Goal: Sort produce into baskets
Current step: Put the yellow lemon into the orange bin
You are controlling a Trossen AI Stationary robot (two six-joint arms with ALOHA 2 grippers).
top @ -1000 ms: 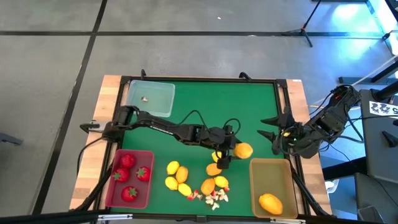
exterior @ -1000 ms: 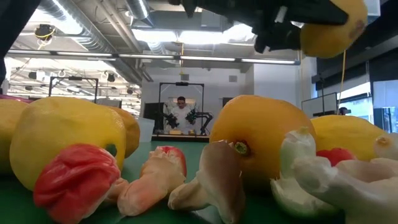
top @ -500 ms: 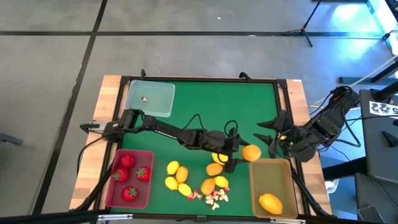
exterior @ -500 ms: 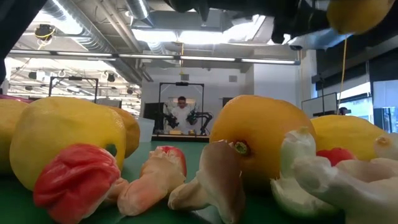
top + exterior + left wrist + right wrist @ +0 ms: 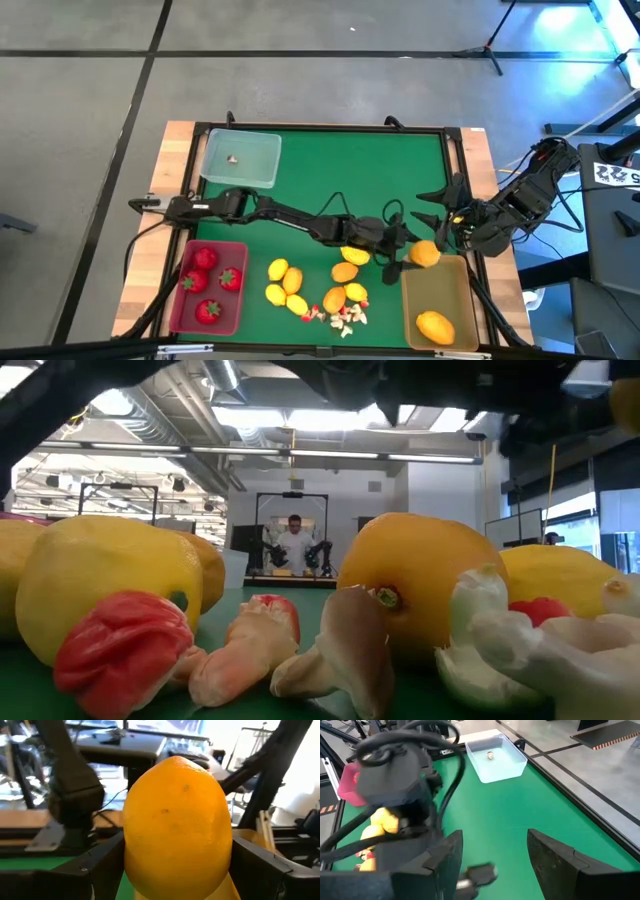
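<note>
Orange, oval and smooth, a lemon was clamped between the fingers of the left gripper, which reached across the green table to the far edge of the tan basket. From the left wrist the fruit filled nearly everything ahead, with one dark finger on either side of it. In the high view it sat over the basket's far rim, not yet over the middle, where one orange lemon already lay.

To finish the step well, the arm probably needed to carry the fruit a little farther over the basket, clear of the rim, and lower it before letting go, so that the round thing would not bounce or roll out. Aiming beside the lemon inside would have avoided knocking it.

Off at the table's right edge the right gripper waited with its fingers apart and nothing in them. More yellow and orange lemons remained loose on the table, with small white-and-red bits near them. Tomatoes lay in the red basket, and the clear basket held one tiny piece.
</note>
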